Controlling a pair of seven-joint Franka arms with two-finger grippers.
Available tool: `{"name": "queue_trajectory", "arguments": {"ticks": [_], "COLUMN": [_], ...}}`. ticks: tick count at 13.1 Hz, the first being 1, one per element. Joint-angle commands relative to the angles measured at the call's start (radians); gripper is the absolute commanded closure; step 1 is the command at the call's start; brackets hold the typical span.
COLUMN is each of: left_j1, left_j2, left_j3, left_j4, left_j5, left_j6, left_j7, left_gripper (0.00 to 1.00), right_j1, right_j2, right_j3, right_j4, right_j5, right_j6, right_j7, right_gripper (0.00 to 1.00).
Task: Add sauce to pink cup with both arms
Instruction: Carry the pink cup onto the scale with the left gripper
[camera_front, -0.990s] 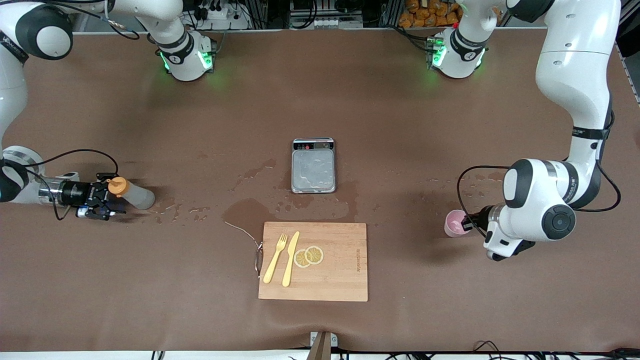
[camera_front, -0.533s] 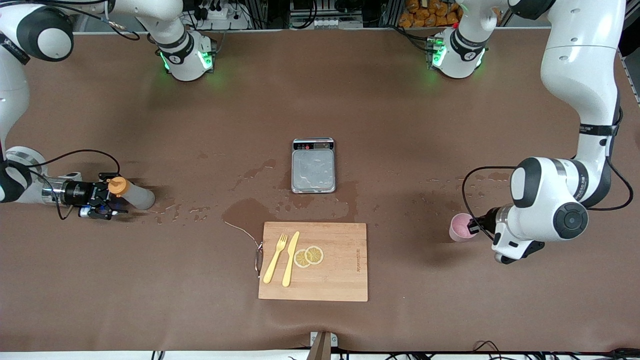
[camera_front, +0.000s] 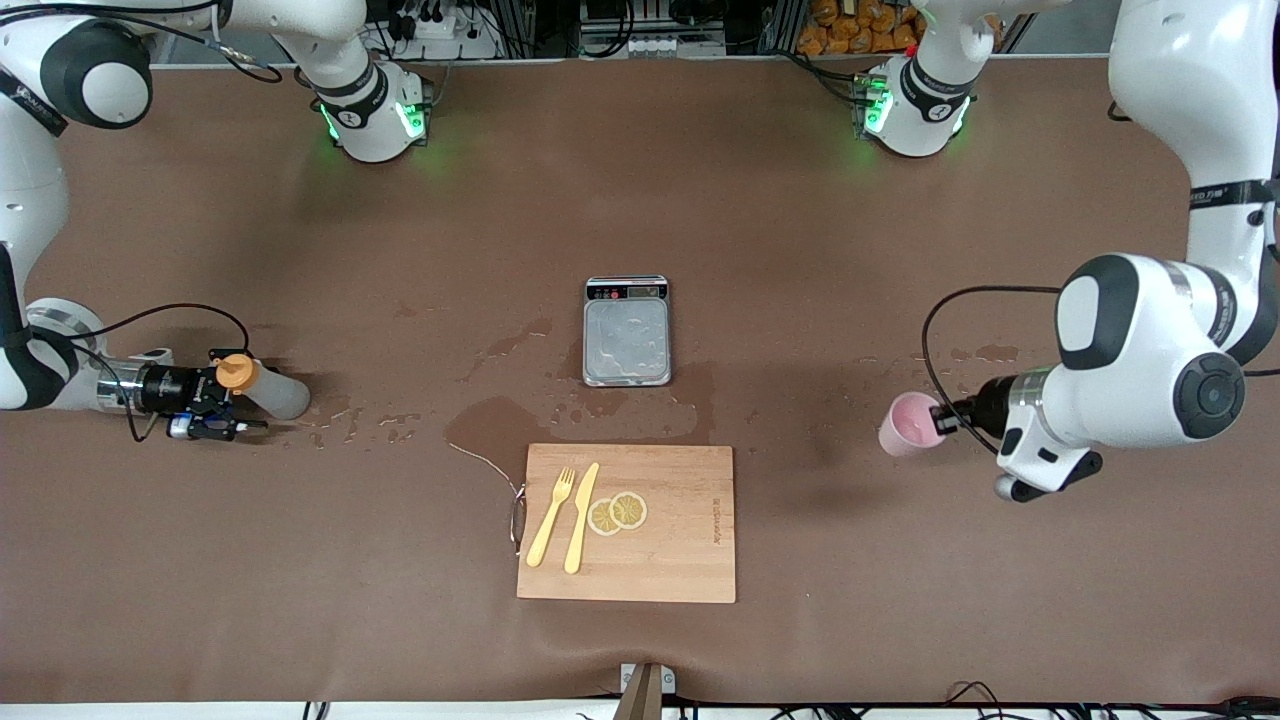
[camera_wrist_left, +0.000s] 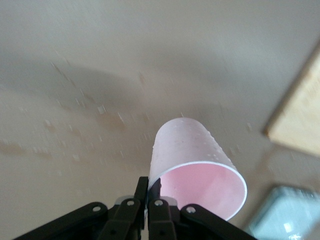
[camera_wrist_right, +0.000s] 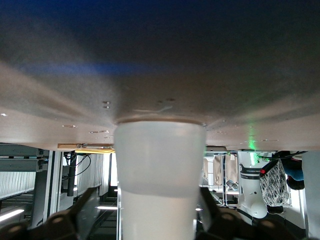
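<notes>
The sauce bottle (camera_front: 275, 393), grey-white with an orange cap, stands upright with its base on the table at the right arm's end. My right gripper (camera_front: 236, 393) is open, with a finger on each side of the bottle's upper part. In the right wrist view the bottle (camera_wrist_right: 160, 165) fills the gap between the fingers of that gripper (camera_wrist_right: 150, 196). My left gripper (camera_front: 938, 422) is shut on the rim of the pink cup (camera_front: 906, 425) and holds it tilted, well above the table. In the left wrist view the gripper (camera_wrist_left: 148, 187) pinches the wall of the cup (camera_wrist_left: 192, 160).
A scale (camera_front: 627, 332) sits mid-table. A wooden cutting board (camera_front: 680, 560), nearer the front camera, carries a fork (camera_front: 550, 517), a knife (camera_front: 581, 517) and lemon slices (camera_front: 618, 513). Wet patches (camera_front: 490, 420) spread between the scale and the bottle.
The left arm has lifted the pink cup off the table and tilted it. The right gripper has moved slightly in along the bottle, which has stayed in place.
</notes>
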Motion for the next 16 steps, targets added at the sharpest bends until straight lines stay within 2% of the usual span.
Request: {"name": "queue_trajectory", "arguments": {"ticks": [1, 2, 5, 6, 9, 11, 13, 16], "left_j1": [0.003, 0.005, -0.012, -0.052, -0.194, -0.285, -0.319, -0.382], "left_j2": [-0.050, -0.049, -0.033, -0.026, 0.040, 0.086, 0.108, 0.163], "left_j3": [-0.066, -0.104, -0.166, -0.169, -0.167, -0.157, -0.155, -0.154], "left_j4": [-0.020, -0.022, -0.019, -0.019, -0.019, -0.016, -0.014, 0.018], "left_j5": [-0.057, -0.057, -0.133, -0.153, -0.156, -0.149, -0.150, -0.147], "left_j6": [-0.044, -0.045, -0.020, 0.016, 0.108, 0.187, 0.234, 0.255], "left_j7": [0.003, -0.020, -0.122, -0.138, -0.277, -0.365, -0.389, -0.419], "left_gripper": [1.00, 1.00, 1.00, 1.00, 1.00, 1.00, 1.00, 1.00], "right_j1": [0.012, 0.019, 0.035, 0.038, 0.068, 0.129, 0.192, 0.311], "right_j2": [-0.003, -0.009, -0.026, -0.029, -0.052, -0.075, -0.092, -0.121], "right_j3": [-0.004, -0.004, -0.005, -0.005, -0.019, -0.074, -0.131, -0.247], "right_j4": [0.008, 0.011, 0.019, 0.027, 0.027, 0.027, 0.037, 0.068], "right_j5": [-0.022, -0.033, -0.037, -0.037, -0.037, -0.037, -0.037, -0.040], "right_j6": [0.003, 0.001, 0.004, 0.003, 0.018, 0.023, 0.023, 0.018], "right_j7": [0.002, 0.005, 0.053, 0.074, 0.099, 0.133, 0.171, 0.246], "right_gripper": [0.47, 0.52, 0.51, 0.48, 0.48, 0.48, 0.48, 0.48]}}
